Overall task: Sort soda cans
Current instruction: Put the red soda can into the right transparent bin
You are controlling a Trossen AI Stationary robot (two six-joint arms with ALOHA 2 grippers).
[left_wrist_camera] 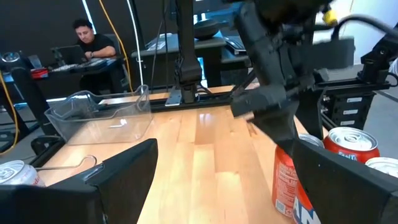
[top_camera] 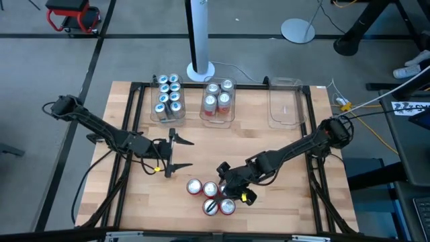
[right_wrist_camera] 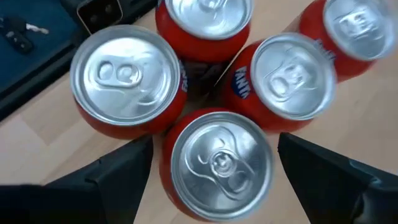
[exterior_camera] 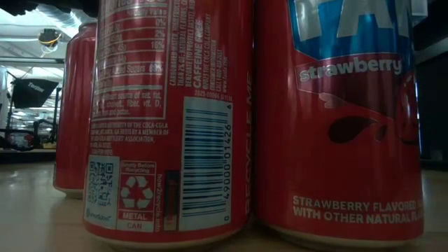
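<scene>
High view shows the left gripper (top_camera: 180, 153) waiting wide open, holding nothing, left of the red cans (top_camera: 210, 197) near the front edge. The right gripper (top_camera: 232, 186) hangs open over them, maybe lined up on one can (right_wrist_camera: 219, 162). Its neighbors touch, crowding the fingers. Three clear tubs (top_camera: 283, 107) sit behind; two already hold cans.

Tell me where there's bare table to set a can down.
Free: the bare wood between the left pincer, the tubs at the far edge and the right pincer. The clear right tub looks empty. Crowded: the near edge, where red cans cluster.
</scene>
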